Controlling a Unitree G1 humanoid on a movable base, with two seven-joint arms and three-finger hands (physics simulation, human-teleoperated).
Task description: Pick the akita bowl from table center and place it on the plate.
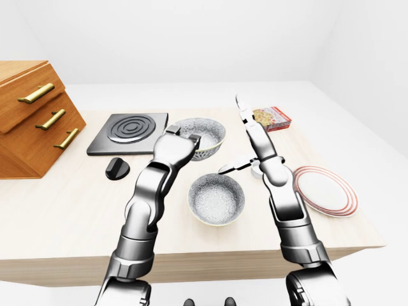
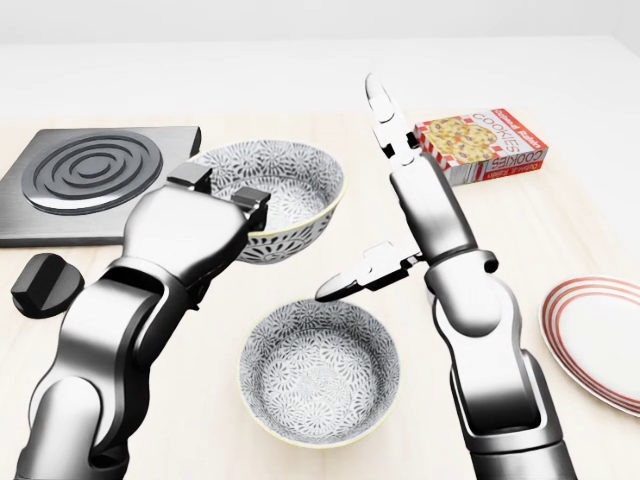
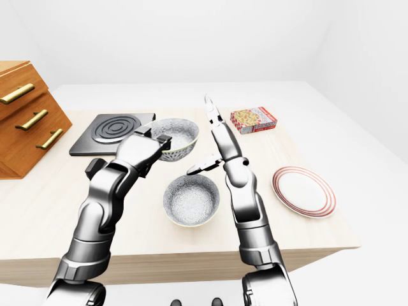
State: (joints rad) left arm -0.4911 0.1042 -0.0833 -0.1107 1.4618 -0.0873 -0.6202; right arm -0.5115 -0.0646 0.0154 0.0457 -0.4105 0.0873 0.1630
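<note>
Two grey-patterned bowls look alike. One bowl is held off the table, left of centre in the head view, with my left hand shut on its near rim. The other bowl rests on the table below it, and no hand touches it. My right hand is open above that bowl, its fingers pointing up and its thumb sticking out to the left. The red-ringed white plate lies at the right edge with nothing on it.
A cookies box lies at the upper right and a black burner plate at the upper left, with a black knob below it. A wooden drawer chest stands at the left. A small white cup sits behind my right forearm.
</note>
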